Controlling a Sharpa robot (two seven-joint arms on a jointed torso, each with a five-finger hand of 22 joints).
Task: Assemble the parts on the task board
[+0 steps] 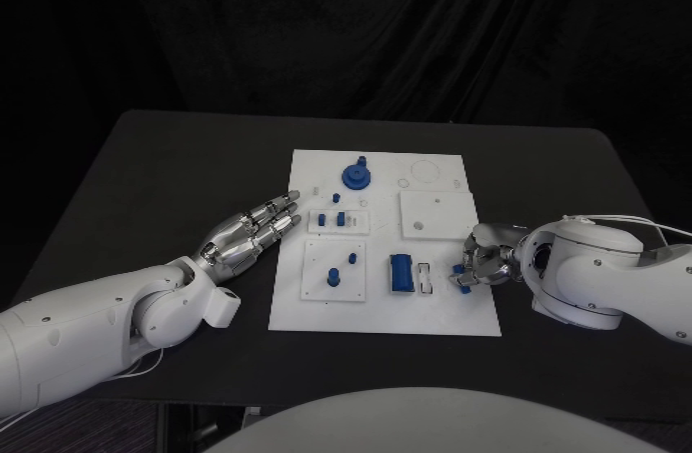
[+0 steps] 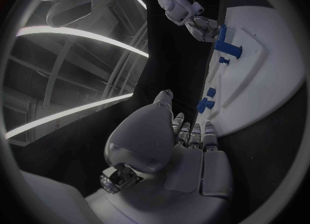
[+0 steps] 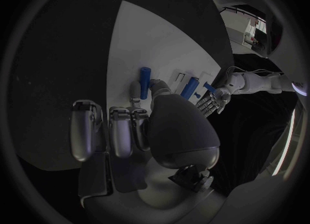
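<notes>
Black desk (image 1: 173, 173), matte, rounded far corners, near-trapezoid from head camera. Behind it black curtain (image 1: 375, 43), hanging in soft vertical folds, covering whole backdrop. Dark floor strip either side of desk. From left wrist camera, long pale light strips (image 2: 77, 33) curving overhead against dim ceiling structure. From right wrist camera, small bright patch of room (image 3: 252, 30) at rim, detail unclear.
</notes>
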